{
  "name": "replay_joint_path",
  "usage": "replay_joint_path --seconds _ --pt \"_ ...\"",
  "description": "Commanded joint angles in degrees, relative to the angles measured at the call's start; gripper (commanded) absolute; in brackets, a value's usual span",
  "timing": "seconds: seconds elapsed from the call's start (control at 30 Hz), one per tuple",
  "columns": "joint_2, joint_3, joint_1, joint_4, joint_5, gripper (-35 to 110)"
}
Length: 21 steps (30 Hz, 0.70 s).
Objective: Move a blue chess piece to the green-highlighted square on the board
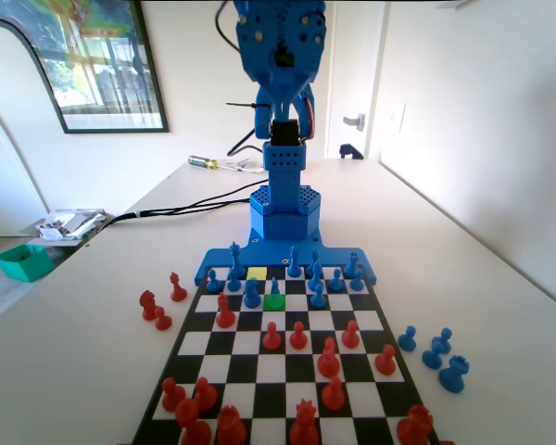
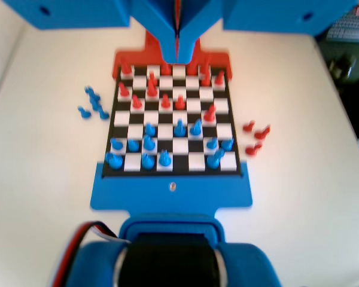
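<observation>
A slim blue chess piece (image 1: pixel 274 286) with a pointed top stands upright on the green-highlighted square (image 1: pixel 274 302), third row from the arm's end of the board (image 1: pixel 187 342). In the wrist view the same blue chess piece (image 2: pixel 179 127) stands mid-board, far below my gripper (image 2: pixel 177 52). The jaws hang from the top edge pressed together with nothing between them. The gripper is raised high above the board (image 2: pixel 194 161) and touches no piece.
A paler yellow-green square (image 1: pixel 257 273) lies two rows behind the green one. Round-headed blue pawns (image 1: pixel 251 295) and red pieces (image 1: pixel 298 336) crowd the board. Loose blue pieces (image 1: pixel 435 352) and red pieces (image 1: pixel 157 308) stand on the table beside it. A green bin (image 1: pixel 23 261) sits far left.
</observation>
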Motion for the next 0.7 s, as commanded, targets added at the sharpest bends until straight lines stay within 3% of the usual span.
replay_joint_path --seconds 0.0,0.23,0.67 --pt "12.39 1.41 -0.79 1.14 -2.02 1" --pt "19.51 4.75 -1.85 -0.18 -8.17 1" --pt "34.19 16.26 -2.81 -15.12 -9.49 1"
